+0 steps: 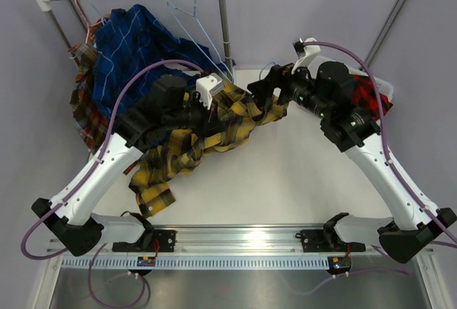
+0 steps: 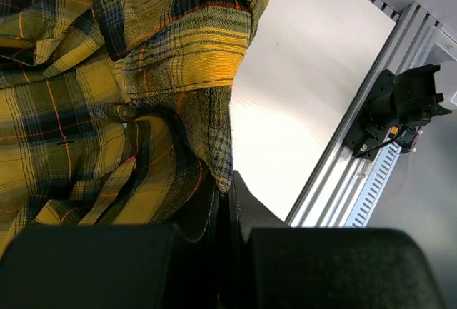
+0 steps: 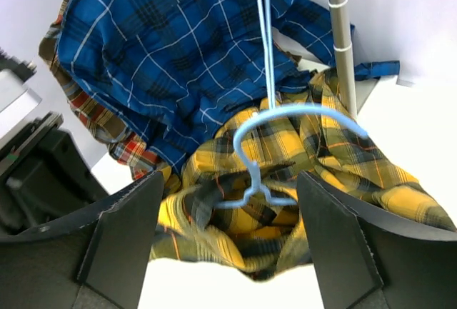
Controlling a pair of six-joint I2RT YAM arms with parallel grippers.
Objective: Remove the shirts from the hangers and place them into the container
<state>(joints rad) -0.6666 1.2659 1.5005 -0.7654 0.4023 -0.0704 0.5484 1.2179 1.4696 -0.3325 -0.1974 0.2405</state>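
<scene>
Yellow-and-black plaid shirt hangs bunched over the white worktop between the two arms, held up by one fold. The left tool is pressed together on that fold and pinches the cloth tight. The right tool is spread wide and holds nothing. A light blue hanger sits inside the shirt, straight in front of the right tool and right in line with the gap between its two fingers. The hanger's hook curls up and away from the tool, and its shoulders run side to side across the gap. The right tool is the nearer one to it, so I think it only has to go forward and grab the thin neck. The white basket sits behind the right arm.
</scene>
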